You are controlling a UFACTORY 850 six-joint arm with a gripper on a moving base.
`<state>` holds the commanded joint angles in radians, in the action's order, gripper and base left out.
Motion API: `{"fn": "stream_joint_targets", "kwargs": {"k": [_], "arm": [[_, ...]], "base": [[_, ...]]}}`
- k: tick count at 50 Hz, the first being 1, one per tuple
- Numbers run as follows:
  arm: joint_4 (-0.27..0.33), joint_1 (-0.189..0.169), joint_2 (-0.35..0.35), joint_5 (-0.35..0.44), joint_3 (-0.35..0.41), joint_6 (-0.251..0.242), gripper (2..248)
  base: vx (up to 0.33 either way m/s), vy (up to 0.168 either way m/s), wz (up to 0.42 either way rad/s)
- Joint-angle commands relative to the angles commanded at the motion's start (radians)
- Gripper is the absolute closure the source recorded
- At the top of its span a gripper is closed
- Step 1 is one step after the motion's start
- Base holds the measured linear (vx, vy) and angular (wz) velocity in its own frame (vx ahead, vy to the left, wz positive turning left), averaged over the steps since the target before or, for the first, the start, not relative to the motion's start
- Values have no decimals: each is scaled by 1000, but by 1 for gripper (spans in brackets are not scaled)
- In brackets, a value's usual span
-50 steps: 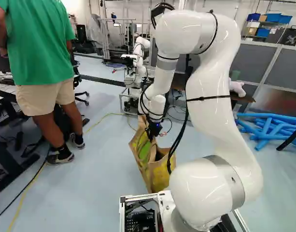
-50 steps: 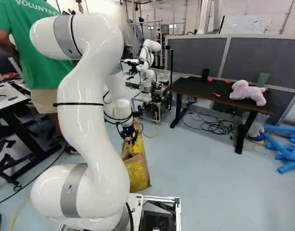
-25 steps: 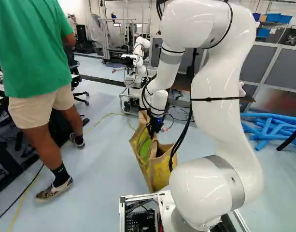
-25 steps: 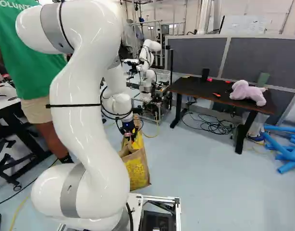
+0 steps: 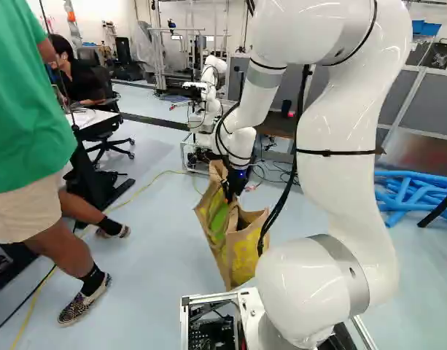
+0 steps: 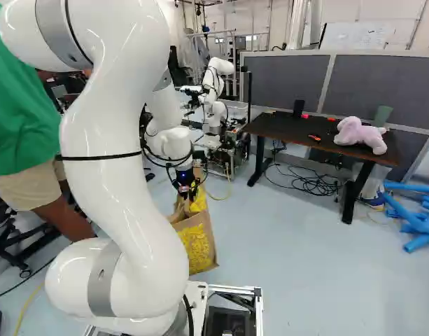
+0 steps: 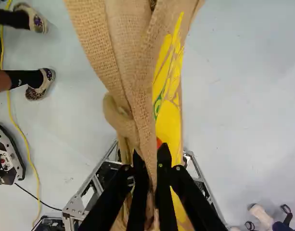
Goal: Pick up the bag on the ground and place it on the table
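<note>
The gripper (image 5: 235, 191) pinches a fold of the bag (image 7: 169, 120) between its two fingers (image 7: 164, 187). The bag is brown, rough and wrinkly, with big yellow and green bits, and goes down below the fingers, by the floor (image 6: 305, 280).

Bright light puts glare on the arm (image 6: 120, 164) and soft sheen on the floor (image 6: 305, 259).

Black on the hand (image 5: 232, 195), down its 2 fingers (image 7: 164, 192). Held in the hand, coarse tan weave on the bag (image 7: 133, 86), with bright yellow print (image 7: 169, 122) and green patches. Behind the hand, white on the arm (image 5: 336, 200), with grey bands (image 6: 103, 280) and 1 black strap (image 5: 336, 153). Left of the hand, yellow on the cord (image 7: 26, 144). Beyond the hand and to its right, very dark brown on the table (image 6: 291, 129), pale pinkish purple on the toy (image 6: 357, 133), plain blue on the tubes (image 6: 424, 224).
</note>
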<state>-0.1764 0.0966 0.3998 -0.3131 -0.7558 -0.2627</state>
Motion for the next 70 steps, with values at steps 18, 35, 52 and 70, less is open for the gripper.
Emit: {"fn": "stream_joint_targets", "kwargs": {"k": [18,35,52,70], "arm": [[0,-4,-60,-79,-2,0,227],[0,-11,-124,-144,4,0,227],[13,-28,-197,-160,21,0,227],[18,-48,-271,-160,35,0,227]], "base": [[0,0,0],[0,0,0],[0,0,0],[0,0,0]]}}
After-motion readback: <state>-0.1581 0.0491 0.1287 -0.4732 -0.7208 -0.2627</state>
